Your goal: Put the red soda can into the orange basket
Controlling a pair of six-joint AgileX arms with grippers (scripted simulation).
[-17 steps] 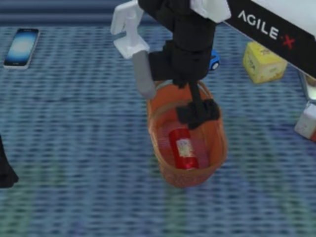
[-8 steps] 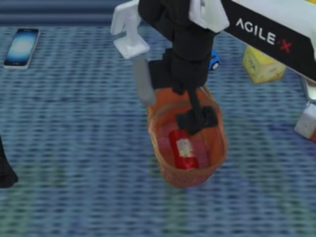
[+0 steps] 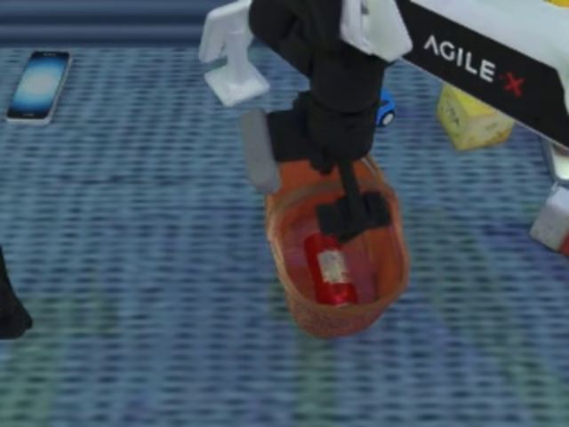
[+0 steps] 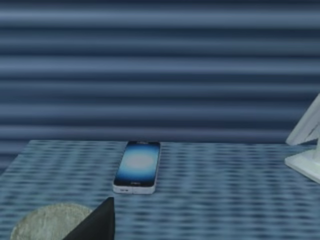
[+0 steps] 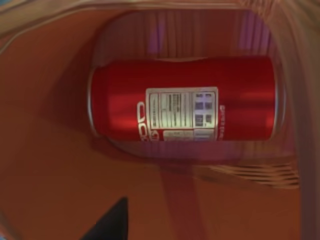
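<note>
Inside orange basket: red soda can (on its side).

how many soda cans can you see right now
1. The red soda can lies on its side inside the orange basket, just below the right gripper. The arm hides part of the table, so another could be concealed.

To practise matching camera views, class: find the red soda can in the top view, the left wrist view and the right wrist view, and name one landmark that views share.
Top view: the red soda can lies on its side inside the orange basket, below the right gripper.
Left wrist view: not in it.
Right wrist view: it fills the middle, label facing up.
Shared landmark: the orange basket, in the top and right wrist views.
</note>
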